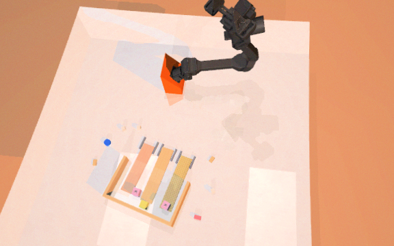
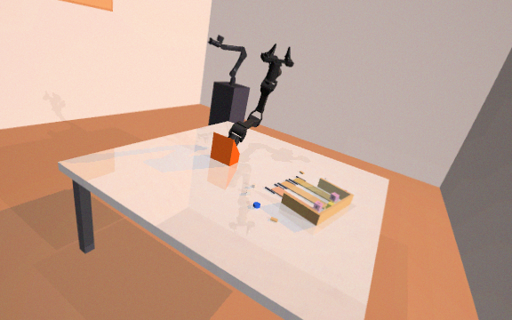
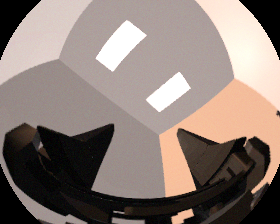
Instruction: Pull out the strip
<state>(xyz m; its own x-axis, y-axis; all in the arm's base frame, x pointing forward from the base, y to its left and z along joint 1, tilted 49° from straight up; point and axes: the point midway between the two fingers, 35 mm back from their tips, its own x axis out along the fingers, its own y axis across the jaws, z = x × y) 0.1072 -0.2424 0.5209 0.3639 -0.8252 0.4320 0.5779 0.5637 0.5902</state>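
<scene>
My gripper is open and empty, raised high above the table with its fingers pointing upward, far from the tray. A salmon strip, an orange strip and a patterned yellow strip lie side by side, with grey bars flanking their outer ends. One pink cube with a dark mark appears on the patterned strip's inner end. Another marked pink cube is at the salmon strip's inner end; its support is unclear. The marks are too small to read.
A wooden-walled tray surrounds the strips' inner ends. A yellow cube is near the orange strip's inner end. A blue disc, a red block and small tan pieces lie around. An orange block stands by the arm's base.
</scene>
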